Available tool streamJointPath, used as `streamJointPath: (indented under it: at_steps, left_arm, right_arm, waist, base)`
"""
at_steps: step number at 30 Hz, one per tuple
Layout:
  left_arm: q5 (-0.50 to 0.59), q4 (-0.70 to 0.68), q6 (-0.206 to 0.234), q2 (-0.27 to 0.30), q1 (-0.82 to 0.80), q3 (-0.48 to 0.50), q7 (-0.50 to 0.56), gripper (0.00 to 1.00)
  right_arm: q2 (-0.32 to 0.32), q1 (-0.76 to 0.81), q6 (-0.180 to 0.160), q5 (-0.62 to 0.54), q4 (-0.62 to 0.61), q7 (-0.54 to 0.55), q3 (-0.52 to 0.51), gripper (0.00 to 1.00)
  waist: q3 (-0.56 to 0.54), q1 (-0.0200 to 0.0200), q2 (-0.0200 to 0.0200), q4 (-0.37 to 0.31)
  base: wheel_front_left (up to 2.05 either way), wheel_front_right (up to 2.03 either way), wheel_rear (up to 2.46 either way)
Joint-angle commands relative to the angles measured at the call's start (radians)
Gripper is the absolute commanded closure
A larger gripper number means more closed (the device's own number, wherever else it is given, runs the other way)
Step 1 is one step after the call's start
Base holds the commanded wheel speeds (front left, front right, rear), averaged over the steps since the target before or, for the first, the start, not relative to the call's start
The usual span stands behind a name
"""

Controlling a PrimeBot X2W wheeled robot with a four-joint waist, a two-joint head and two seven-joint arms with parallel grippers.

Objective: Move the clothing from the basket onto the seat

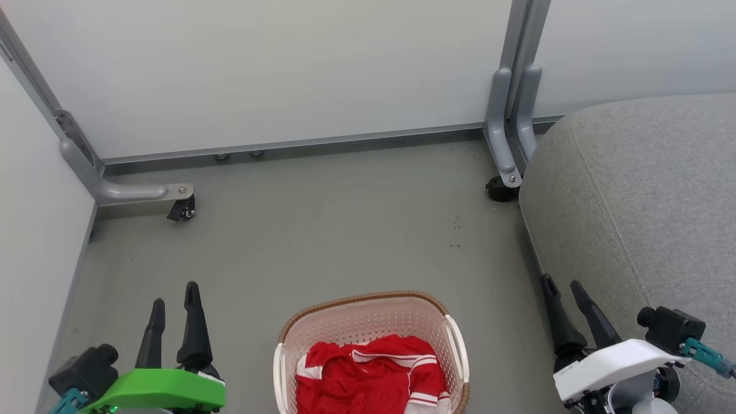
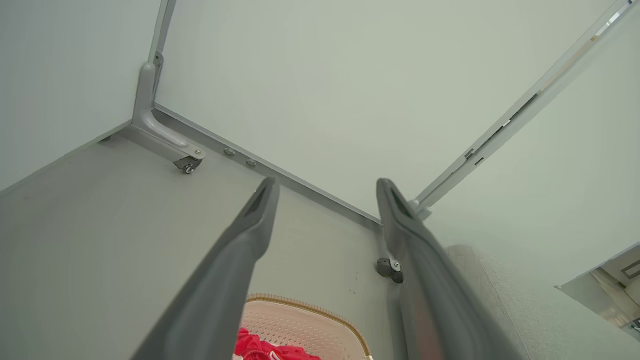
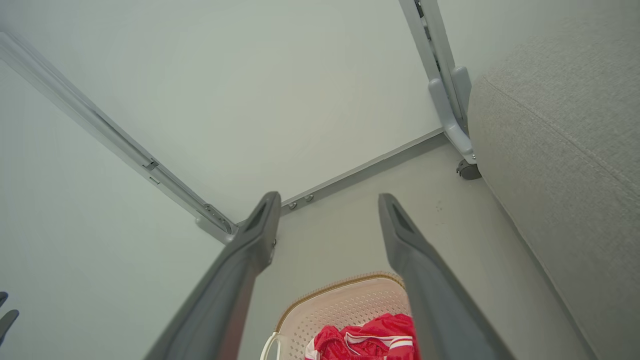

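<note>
Lying bunched in the basket (image 1: 368,322), the red clothing (image 1: 368,374) with its white stripes covers the basket's near part, while the far perforated wall stands bare. The basket sits on the grey floor (image 1: 322,230), close to the floor's near edge in the head view, between the two tools. The left tool (image 1: 175,293) hangs released to the basket's left, its two dark fingers spread and holding nothing, clear of the brown rim. The right tool (image 1: 560,280) hangs to the basket's right, likewise released and empty, just beside the edge of the seat (image 1: 644,201). The seat, a large grey fabric cushion with a stitched seam, takes up the floor's right side. Pale partition panels (image 1: 287,69) close the floor's far and left edges. One black caster (image 1: 184,211) stands near the far left corner, and a second caster (image 1: 500,190) stands at the seat's far corner.
</note>
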Motion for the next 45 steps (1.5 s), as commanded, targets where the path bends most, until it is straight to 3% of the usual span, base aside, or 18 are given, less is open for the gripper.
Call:
streamJointPath:
  at_steps: [1, 15, 45]
  left_arm:
    - [0.034, -0.017, 0.004, 0.008, 0.005, -0.003, -0.010, 0.00]
    - [0.191, -0.040, 0.000, 0.008, 0.040, -0.023, -0.047, 0.00]
    - [0.433, -0.006, -0.073, 0.009, 0.095, -0.040, -0.113, 0.00]
  right_arm:
    - [-0.008, 0.005, 0.000, -0.035, -0.017, -0.011, 0.005, 0.00]
    - [-0.013, 0.025, 0.000, -0.180, -0.037, -0.049, 0.037, 0.00]
    - [-0.010, 0.040, 0.000, -0.429, -0.055, -0.115, 0.074, 0.00]
  waist:
    - [-0.002, 0.0000, 0.0000, 0.000]
    - [-0.009, 0.0000, 0.0000, -0.009]
    - [-0.012, 0.0000, 0.0000, -0.018]
  base:
    - [0.00, 0.00, 0.00]
    - [0.00, 0.00, 0.00]
    - [0.00, 0.00, 0.00]
